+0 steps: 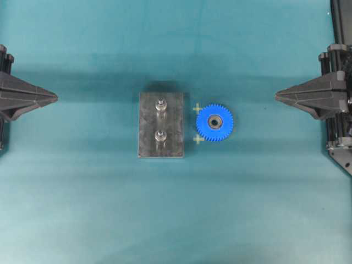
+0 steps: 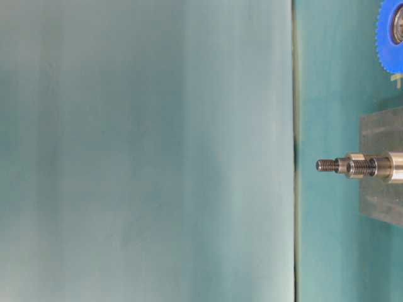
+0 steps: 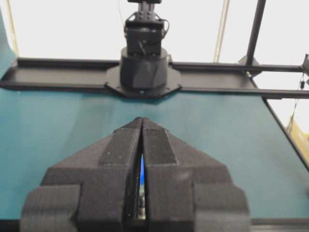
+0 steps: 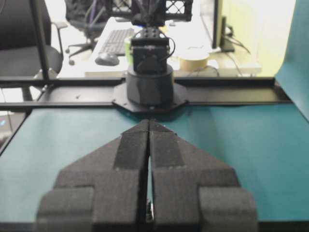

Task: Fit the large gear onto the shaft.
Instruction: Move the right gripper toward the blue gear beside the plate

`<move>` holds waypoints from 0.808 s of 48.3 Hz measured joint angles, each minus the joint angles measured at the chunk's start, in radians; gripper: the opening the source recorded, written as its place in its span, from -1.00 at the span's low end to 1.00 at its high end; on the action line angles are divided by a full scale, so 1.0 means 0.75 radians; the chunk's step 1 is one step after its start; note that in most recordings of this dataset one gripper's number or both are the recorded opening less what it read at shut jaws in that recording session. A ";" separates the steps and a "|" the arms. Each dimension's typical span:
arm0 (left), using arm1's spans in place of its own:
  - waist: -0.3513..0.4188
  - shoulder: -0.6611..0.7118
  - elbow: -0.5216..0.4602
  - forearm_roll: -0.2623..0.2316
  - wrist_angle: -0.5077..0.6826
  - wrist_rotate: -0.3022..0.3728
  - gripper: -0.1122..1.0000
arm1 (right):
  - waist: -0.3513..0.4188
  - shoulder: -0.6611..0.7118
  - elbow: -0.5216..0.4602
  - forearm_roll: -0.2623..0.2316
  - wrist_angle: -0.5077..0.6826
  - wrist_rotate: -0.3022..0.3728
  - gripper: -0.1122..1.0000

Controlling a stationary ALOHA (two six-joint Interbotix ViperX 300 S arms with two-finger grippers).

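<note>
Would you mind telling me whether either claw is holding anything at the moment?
Nothing is held. The left claw and right claw are both shut and empty, far from the bright blue toothed plastic gear lying on the table.

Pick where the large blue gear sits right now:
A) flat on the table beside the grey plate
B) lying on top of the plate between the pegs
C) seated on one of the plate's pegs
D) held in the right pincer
A: in the overhead view the large gear lies flat on the table just right of the grey plate, with both pegs bare.
</note>
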 measured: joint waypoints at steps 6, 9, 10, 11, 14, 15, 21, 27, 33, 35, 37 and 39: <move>0.016 0.061 -0.045 0.006 0.141 -0.035 -0.80 | -0.020 0.002 0.000 0.084 0.047 0.010 -0.78; 0.018 0.090 -0.082 0.008 0.225 -0.035 -0.80 | -0.051 0.004 -0.004 0.145 0.108 0.018 -0.78; 0.018 0.098 -0.096 0.008 0.258 -0.033 -0.80 | -0.061 0.004 -0.010 0.157 0.135 0.020 -0.78; 0.018 0.106 -0.115 0.008 0.290 -0.033 -0.80 | -0.080 0.006 -0.022 0.168 0.176 0.025 -0.78; 0.018 0.129 -0.160 0.008 0.385 -0.029 -0.80 | -0.110 0.018 -0.057 0.174 0.284 0.025 -0.78; 0.018 0.137 -0.172 0.008 0.411 -0.029 -0.80 | -0.121 0.025 -0.070 0.174 0.319 0.025 -0.78; 0.018 0.188 -0.221 0.014 0.558 -0.025 -0.80 | -0.166 0.076 -0.133 0.166 0.552 0.027 -0.78; 0.018 0.252 -0.235 0.014 0.614 -0.025 -0.80 | -0.209 0.174 -0.180 0.166 0.759 0.031 -0.78; 0.016 0.335 -0.252 0.014 0.626 -0.031 -0.80 | -0.243 0.313 -0.237 0.160 0.892 0.031 -0.78; 0.018 0.362 -0.256 0.014 0.628 -0.031 -0.80 | -0.247 0.358 -0.258 0.155 0.929 0.033 -0.78; 0.018 0.389 -0.262 0.014 0.628 -0.029 -0.80 | -0.254 0.417 -0.286 0.153 0.961 0.033 -0.78; 0.018 0.413 -0.262 0.014 0.628 -0.029 -0.80 | -0.258 0.483 -0.317 0.151 1.000 0.033 -0.78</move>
